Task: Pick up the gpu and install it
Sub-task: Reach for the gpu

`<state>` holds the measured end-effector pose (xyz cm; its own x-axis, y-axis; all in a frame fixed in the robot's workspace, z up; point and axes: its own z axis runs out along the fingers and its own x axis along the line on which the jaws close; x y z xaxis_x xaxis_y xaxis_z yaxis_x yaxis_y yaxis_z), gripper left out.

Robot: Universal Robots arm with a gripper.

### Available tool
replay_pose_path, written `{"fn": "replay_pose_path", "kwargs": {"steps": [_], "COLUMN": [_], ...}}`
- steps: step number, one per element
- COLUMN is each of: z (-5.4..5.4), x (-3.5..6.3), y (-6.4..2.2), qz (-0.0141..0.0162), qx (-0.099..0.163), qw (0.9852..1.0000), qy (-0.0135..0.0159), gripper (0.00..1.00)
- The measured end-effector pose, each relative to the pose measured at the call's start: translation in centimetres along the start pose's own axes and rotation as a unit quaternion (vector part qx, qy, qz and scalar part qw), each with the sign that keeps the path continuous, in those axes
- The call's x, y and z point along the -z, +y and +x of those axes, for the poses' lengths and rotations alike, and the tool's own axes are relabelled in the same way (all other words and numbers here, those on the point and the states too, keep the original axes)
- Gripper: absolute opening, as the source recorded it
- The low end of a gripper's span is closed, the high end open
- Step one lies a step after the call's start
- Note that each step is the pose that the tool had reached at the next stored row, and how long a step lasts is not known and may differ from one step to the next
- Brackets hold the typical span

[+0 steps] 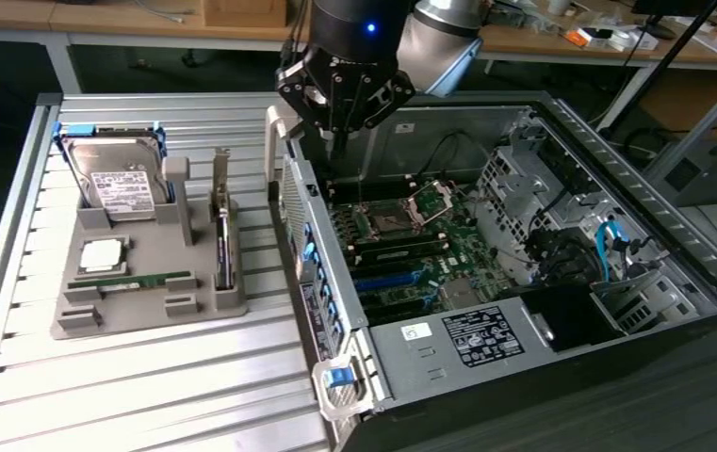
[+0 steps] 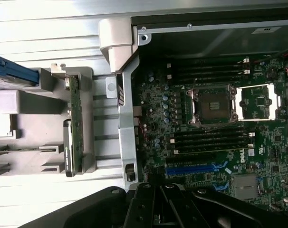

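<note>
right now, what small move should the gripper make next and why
Probably travel toward the exterior view's left, over the gpu. The gripper hangs shut and empty above the case wall, while the gpu stands on edge in the grey holder, untouched.

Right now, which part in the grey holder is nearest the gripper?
The gpu, standing on edge along the holder's case-side edge; the hard drive, processor and memory stick sit farther toward the exterior view's left.

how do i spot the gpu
Find the grey tray at the exterior view's left of the open computer case. The gpu, a thin green card, stands on edge at the tray's case-side rim; unlike the slimmer green memory stick, it has a silver end bracket.
</note>
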<state>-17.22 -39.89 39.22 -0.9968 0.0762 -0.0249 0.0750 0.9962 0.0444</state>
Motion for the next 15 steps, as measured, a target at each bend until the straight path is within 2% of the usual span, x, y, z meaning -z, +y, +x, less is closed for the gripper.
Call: {"fn": "replay_pose_path", "kwargs": {"steps": [15], "z": [1.1], "x": [-0.01], "y": [-0.09], "qz": [0.0], "qx": [0.0], "qw": [1.0], "qy": [0.0], "gripper": [0.11]}}
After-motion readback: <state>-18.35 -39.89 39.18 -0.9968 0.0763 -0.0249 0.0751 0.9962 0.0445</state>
